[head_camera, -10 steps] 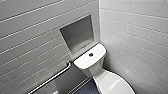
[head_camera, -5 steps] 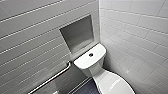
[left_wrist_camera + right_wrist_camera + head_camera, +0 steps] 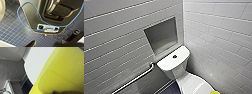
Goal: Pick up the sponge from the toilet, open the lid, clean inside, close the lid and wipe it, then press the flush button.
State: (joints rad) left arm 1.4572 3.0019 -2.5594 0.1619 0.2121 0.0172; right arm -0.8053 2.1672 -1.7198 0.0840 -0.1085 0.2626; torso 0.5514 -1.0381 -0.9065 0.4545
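Running slantwise along the glossy tiled wall [image 3: 114, 37], one round metal bar [image 3: 135, 80] leads toward one square niche [image 3: 161, 35]. Right of it stands the white toilet [image 3: 177, 71], one dark round button [image 3: 174, 56] on its flat tank. One yellow sponge [image 3: 214, 92] is held in the right gripper by the smooth lid [image 3: 194, 85], close to the right-hand tiles. Whether the left claws are spread or pinching cannot be told.

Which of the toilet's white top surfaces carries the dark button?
The flat rectangular tank top, button at its centre; the oval lid has none.
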